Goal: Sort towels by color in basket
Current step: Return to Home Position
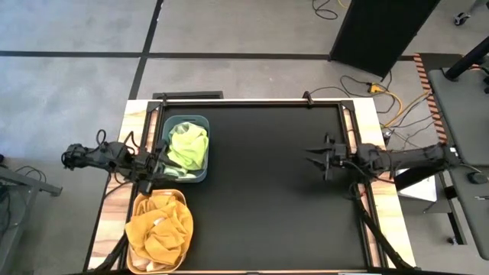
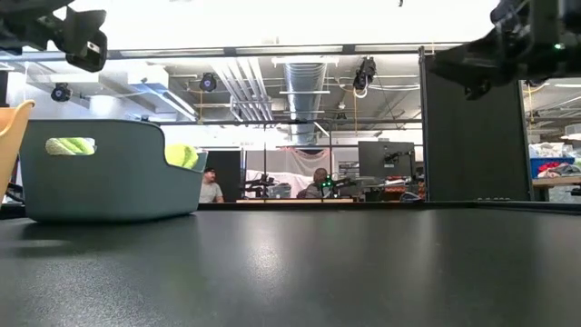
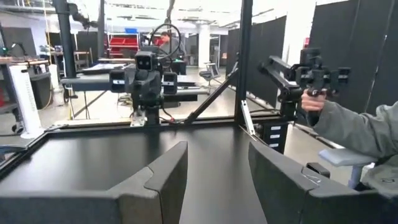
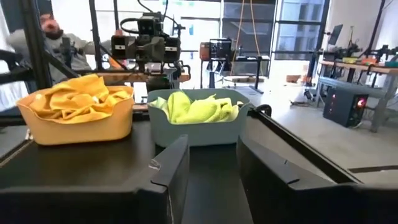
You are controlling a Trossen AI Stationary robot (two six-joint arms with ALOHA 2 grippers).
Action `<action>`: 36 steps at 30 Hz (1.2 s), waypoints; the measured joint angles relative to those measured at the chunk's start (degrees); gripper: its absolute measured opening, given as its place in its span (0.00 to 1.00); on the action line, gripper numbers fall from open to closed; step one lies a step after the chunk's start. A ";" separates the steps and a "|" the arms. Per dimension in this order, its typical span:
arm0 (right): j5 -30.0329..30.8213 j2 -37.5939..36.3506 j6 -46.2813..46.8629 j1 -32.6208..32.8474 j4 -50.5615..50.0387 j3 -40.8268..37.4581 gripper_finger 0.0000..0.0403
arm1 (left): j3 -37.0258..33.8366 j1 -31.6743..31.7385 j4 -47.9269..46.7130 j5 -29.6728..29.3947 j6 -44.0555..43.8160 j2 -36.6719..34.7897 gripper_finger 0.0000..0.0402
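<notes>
Green towels [image 1: 187, 147], lime and pale mint, lie heaped in a grey-blue basket [image 1: 203, 162] at the table's left side; they also show in the right wrist view [image 4: 198, 107]. Mustard-orange and peach towels [image 1: 159, 231] fill a yellow basket [image 1: 183, 200] nearer the near edge, and they show as well in the right wrist view [image 4: 79, 97]. My left gripper [image 1: 160, 160] hovers open by the grey basket's left wall, holding nothing. My right gripper [image 1: 312, 159] hovers open over the table's right part, empty. No towel lies on the table.
The black table top [image 1: 275, 198] lies bare between the baskets and my right gripper. A person's hand and sleeve [image 3: 348, 121] show beyond the table's near edge, holding a control handle. Cables [image 1: 382, 99] run on the floor past the far right corner.
</notes>
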 joint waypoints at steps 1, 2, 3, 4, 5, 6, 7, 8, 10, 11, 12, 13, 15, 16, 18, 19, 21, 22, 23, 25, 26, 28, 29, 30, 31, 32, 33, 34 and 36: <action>0.02 -2.64 0.64 0.00 -2.08 -0.39 0.31 | 0.16 0.00 0.11 -0.01 0.03 0.05 0.39; 0.00 -5.39 1.26 0.00 -4.50 -0.81 0.30 | 0.19 0.00 0.03 -0.01 0.03 0.07 0.39; 0.00 -7.97 2.02 0.02 -6.89 -1.43 0.29 | 0.15 0.00 0.05 0.00 0.01 0.07 0.39; 0.02 -10.41 2.98 0.02 -9.25 -2.11 0.29 | -0.05 0.00 0.19 0.00 0.01 0.04 0.39; 0.00 -12.88 4.06 0.02 -11.44 -2.73 0.28 | -0.37 0.00 0.07 0.00 -0.03 0.04 0.39; 0.04 -15.30 4.65 0.02 -13.65 -3.24 0.27 | -0.63 0.00 -0.05 0.02 -0.04 0.04 0.39; 0.04 -17.67 5.42 0.02 -16.26 -3.67 0.26 | -0.85 0.00 -0.19 0.02 -0.08 0.09 0.39; 0.04 -20.02 5.92 0.02 -18.87 -4.04 0.26 | -1.03 0.00 -0.12 0.02 -0.16 0.06 0.39; 0.12 -22.39 7.14 0.02 -21.93 -4.38 0.24 | -1.29 0.00 0.04 0.02 -0.56 0.04 0.39; 0.02 -22.43 7.71 0.02 -21.41 -4.39 0.23 | -1.43 0.00 0.03 0.03 -0.66 0.05 0.39; -0.02 -22.33 8.26 0.17 -21.21 -4.61 0.22 | -1.57 0.00 -0.01 0.04 -0.69 0.07 0.39; -0.08 -21.74 8.30 0.15 -20.86 -4.97 0.21 | -1.71 0.00 0.08 0.02 -0.68 0.13 0.39; -0.08 -21.23 8.90 0.15 -21.16 -5.02 0.19 | -2.35 0.00 0.02 0.04 -0.08 0.07 0.39; -0.09 -21.22 9.10 0.15 -21.19 -5.02 0.18 | -2.67 0.00 -0.03 0.02 -0.08 0.07 0.39; -0.04 -21.28 8.87 0.15 -21.18 -5.02 0.16 | -3.70 0.00 0.58 0.00 -0.02 0.03 0.39; -0.07 -21.38 8.64 0.15 -21.18 -5.02 0.15 | -4.24 0.01 0.88 0.00 -0.01 0.06 0.39; -0.07 -21.53 8.27 0.15 -21.23 -5.02 0.13 | -5.37 0.02 1.35 0.00 -0.03 0.06 0.39; -0.07 -21.48 8.02 0.15 -21.36 -5.02 0.12 | -5.85 0.03 1.47 0.00 0.01 0.07 0.39; -0.07 -21.34 7.55 0.15 -21.43 -5.02 0.11 | -6.31 0.04 1.53 0.02 0.04 0.07 0.39; -0.04 -20.90 6.98 0.15 -21.51 -5.02 0.10 | -7.22 0.04 2.22 0.00 0.49 0.07 0.39; -0.04 -20.54 6.41 0.15 -21.53 -5.02 0.09 | -7.75 0.04 2.83 0.02 0.84 0.07 0.39; -0.02 -19.94 5.68 0.14 -21.56 -5.02 0.08 | -8.68 0.04 3.69 0.02 1.42 0.07 0.39; 0.00 -19.67 5.59 0.13 -21.55 -5.02 0.08 | -9.14 0.04 4.03 0.01 1.54 0.06 0.39; 0.00 -19.44 5.31 0.15 -21.58 -5.02 0.07 | -9.53 0.04 4.09 0.00 1.66 0.04 0.39; 0.00 -19.18 5.19 0.15 -21.60 -5.02 0.07 | -9.89 0.04 4.06 0.02 1.82 0.07 0.39; 0.00 -18.93 5.22 0.15 -21.60 -5.04 0.07 | -10.24 0.04 4.08 0.02 1.82 0.07 0.39; 0.00 -18.76 5.21 0.15 -21.64 -5.04 0.07 | -10.57 0.04 4.10 0.00 1.82 0.07 0.39; 0.00 -18.55 5.19 0.15 -21.64 -5.04 0.07 | -10.94 0.04 4.31 0.02 1.82 0.07 0.39; 0.00 -18.23 5.20 0.15 -21.64 -5.04 0.07 | -11.62 0.04 5.73 0.03 1.84 0.12 0.39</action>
